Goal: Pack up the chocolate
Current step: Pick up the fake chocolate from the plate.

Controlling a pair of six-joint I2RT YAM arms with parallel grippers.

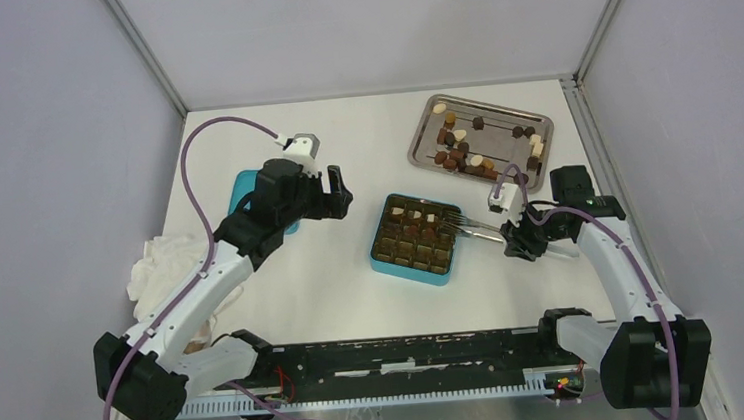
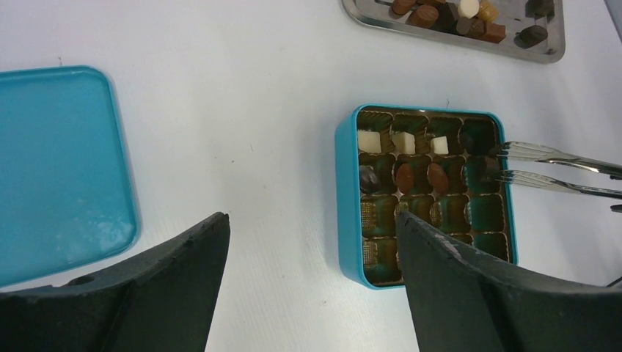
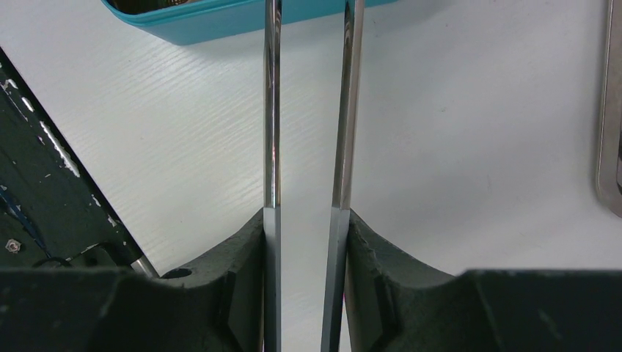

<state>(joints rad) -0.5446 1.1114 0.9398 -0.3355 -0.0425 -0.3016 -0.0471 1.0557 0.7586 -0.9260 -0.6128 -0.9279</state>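
Grip check: right gripper (image 1: 523, 239) has the tweezers (image 1: 470, 226) clamped, one finger pressed on each steel arm in the right wrist view. The arms stand parted, so the hold is narrow but not squeezed flat. The tips reach over the right edge of the teal box (image 1: 405, 266) at centre of the top view. In the left wrist view the two tips straddle a cell in the right-hand column, second row down. I see no piece between them. The cell is dark, so I can't tell if it's filled.

Most chocolate (image 1: 462, 149) lies loose on the metal tray (image 1: 513, 117), upper right of the top view, as mixed dark, brown and cream pieces. A few sit in the box: three white squares along the top row, a dark one in the top right cell, and dark and brown ovals (image 2: 405, 177) in the second row. The lower rows look unfilled.

The left gripper (image 1: 333, 195) hangs with jaws spread wide, holding nothing, above the teal lid (image 1: 242, 192) left of centre. A white cloth (image 1: 156, 262) lies further left.

My read: this is a release at that cell, or the arm is about to head to the tray. To do it well I'd hold the tips low and centred in one cell and open only slightly so neighbours aren't nudged. Then lift straight up before swinging away. At the tray I'd pick an isolated piece and squeeze gently, since round ones could pop out. Nothing holds the box, so no dragging on its rim.
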